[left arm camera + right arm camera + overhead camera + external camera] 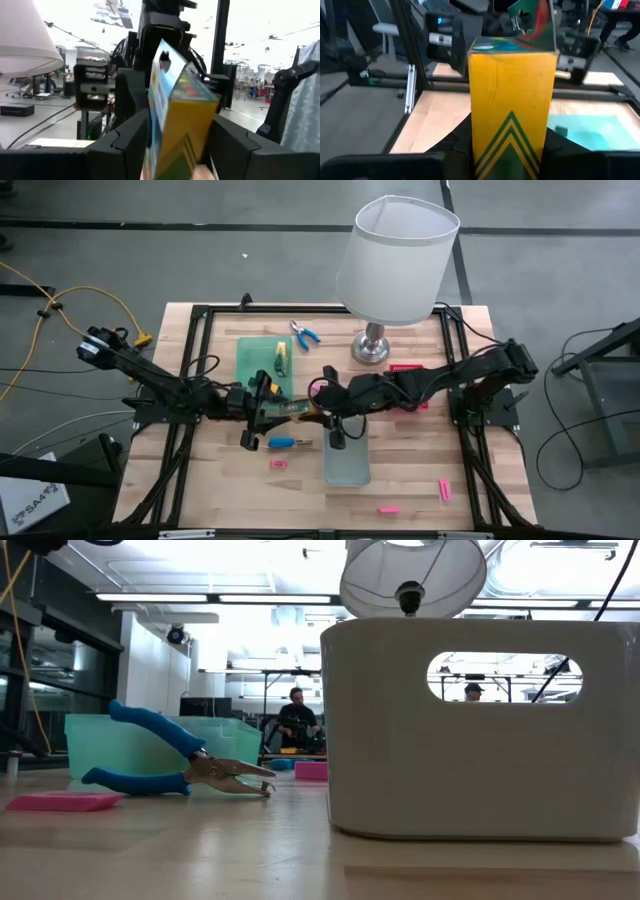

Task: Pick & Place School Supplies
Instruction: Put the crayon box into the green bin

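Both grippers meet over the middle of the table on one yellow-and-green crayon box (512, 107). The right gripper (507, 150) is clamped on the box's lower end, a dark finger pressed to each side, and the box stands up between them with its flap at the top. The left gripper (172, 145) has its fingers spread to either side of the same box; whether they press on it cannot be told from the wrist view.

From above, the left arm reaches in low from the table's left edge, bent at the elbow, wrist pointing right. The right arm stretches in from the right edge, nearly straight, wrist pointing left, and the box (291, 411) sits between the two wrists, just below the green tray (262, 352).

Blue-handled pliers (304, 333) lie near the lamp base (370, 347), a blue-handled screwdriver (283, 443) lies below the grippers, beside the grey tray (346, 465), and pink bars (443, 490) are scattered toward the front of the table (215, 480).
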{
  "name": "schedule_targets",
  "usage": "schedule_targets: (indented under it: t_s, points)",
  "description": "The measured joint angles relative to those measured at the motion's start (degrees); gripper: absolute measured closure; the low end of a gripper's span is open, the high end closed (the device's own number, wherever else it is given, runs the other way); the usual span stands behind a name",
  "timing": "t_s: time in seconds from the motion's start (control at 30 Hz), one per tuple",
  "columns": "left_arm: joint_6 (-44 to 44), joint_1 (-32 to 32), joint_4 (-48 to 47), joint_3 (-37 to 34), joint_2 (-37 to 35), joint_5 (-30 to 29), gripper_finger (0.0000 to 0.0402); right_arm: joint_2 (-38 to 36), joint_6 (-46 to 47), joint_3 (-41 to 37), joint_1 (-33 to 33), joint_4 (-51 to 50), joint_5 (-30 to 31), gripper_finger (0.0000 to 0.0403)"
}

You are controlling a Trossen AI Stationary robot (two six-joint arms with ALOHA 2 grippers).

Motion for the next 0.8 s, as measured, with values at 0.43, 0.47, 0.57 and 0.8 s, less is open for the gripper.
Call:
schedule_targets:
  t_s: [0.43,0.47,0.57,0.8]
  points:
    - [-0.01,1.42,0.39,0.00,0.66,1.10,0.0222,3.90,-2.92,0.02,-2.03,7.79,-1.62,0.0302]
    - [0.00,1.42,0.48,0.01,0.66,1.11,0.0222,3.90,-3.14,0.02,-2.03,8.08,-1.57,0.0302]
    - [0.53,1.40,1.05,0.02,0.64,1.13,0.0222,3.90,-3.76,0.02,-2.03,8.61,-1.63,0.0302]
    - [1.40,1.42,0.99,0.02,0.64,1.11,0.0222,3.90,-3.85,0.02,-2.00,8.66,-1.59,0.0301]
